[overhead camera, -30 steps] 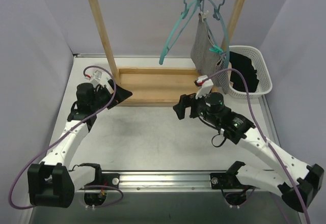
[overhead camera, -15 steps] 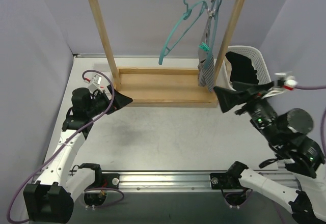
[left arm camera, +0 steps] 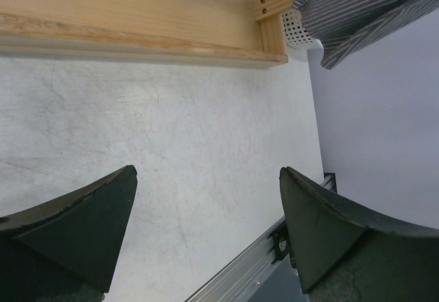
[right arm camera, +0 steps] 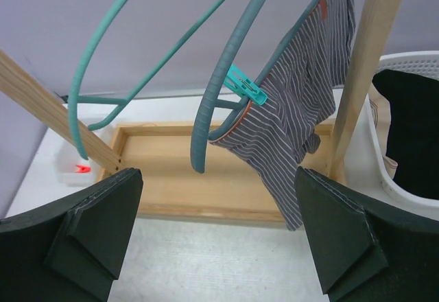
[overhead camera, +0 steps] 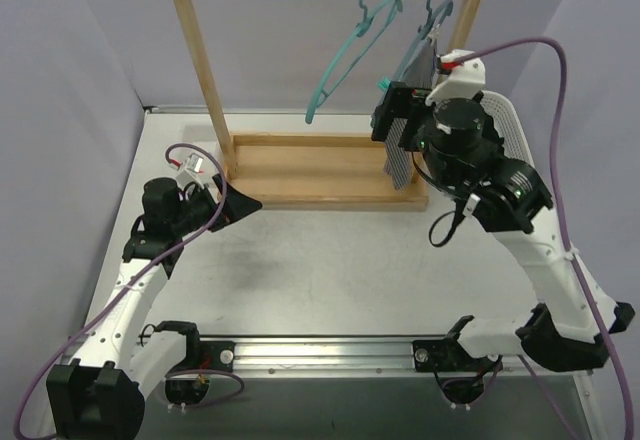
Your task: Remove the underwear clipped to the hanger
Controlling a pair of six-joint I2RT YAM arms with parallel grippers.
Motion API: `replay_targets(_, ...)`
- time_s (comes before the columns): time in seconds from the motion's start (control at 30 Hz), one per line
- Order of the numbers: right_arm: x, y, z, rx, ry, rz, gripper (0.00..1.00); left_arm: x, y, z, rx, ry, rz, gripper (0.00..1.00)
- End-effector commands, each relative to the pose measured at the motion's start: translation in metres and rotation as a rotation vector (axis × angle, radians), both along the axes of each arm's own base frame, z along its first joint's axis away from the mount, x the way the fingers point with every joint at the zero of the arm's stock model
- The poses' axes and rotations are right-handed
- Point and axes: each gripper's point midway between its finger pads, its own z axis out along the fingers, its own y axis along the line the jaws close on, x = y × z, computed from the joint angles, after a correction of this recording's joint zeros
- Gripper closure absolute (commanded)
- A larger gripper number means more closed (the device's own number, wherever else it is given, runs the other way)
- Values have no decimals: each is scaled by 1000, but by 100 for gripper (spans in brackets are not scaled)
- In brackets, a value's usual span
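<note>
Right wrist view: the right claw [right arm camera: 218, 178] stands spread wide with nothing between its fingers, facing the rack at hanger height. Straight ahead hang the grey striped boxer briefs [right arm camera: 295, 130], held at the waistband by a teal clip [right arm camera: 245, 88] on the nearer teal hanger [right arm camera: 226, 75]. The cloth's upper corner runs up toward the hanger's hook, and I cannot tell what fastens it there. The black pair [right arm camera: 411, 130] already lies in the white basket [right arm camera: 411, 62] to the right.

Handling, as judged: the briefs are light, soft and limp. They will drape and swing rather than resist, and the hanger will swing with them. The best hold looks to be the bunched cloth just below the teal clip, with a pull down and away from it.

Clearances: the wooden rack post [right arm camera: 370, 62] stands just beside the cloth on the right. An empty teal hanger [right arm camera: 116, 34] hangs to the left, with its lower arm near the approach line. The rack's base tray [right arm camera: 178, 171] lies beneath.

The left claw [left arm camera: 207, 173] is also spread and empty, low over the bare tabletop [left arm camera: 171, 144], well apart from the garment. That side has open room.
</note>
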Motion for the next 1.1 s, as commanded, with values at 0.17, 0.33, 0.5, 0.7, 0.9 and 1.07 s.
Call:
replay_targets(0.17,35,-1,-1,-2,45,-199,0,-8,-4,10,-11,-52,-36,6)
replay_targets(0.33,64,12,-24,-21,113,-234,0,-10,-3,9,-14,-55,-33,6)
replay_targets(0.5,88,18,-29,22,128,-211,0,-12,-3,5,-19,-52,-37,6)
replay_targets(0.7,90,6,-28,66,126,-240,5,-15,-2,4,-26,-51,-41,6)
replay_targets(0.9,74,-9,-39,46,155,-221,31,-15,-1,5,-29,-53,-38,6)
replay_targets(1.07,69,-21,-42,6,172,-204,47,-13,-2,4,-37,-46,-40,6)
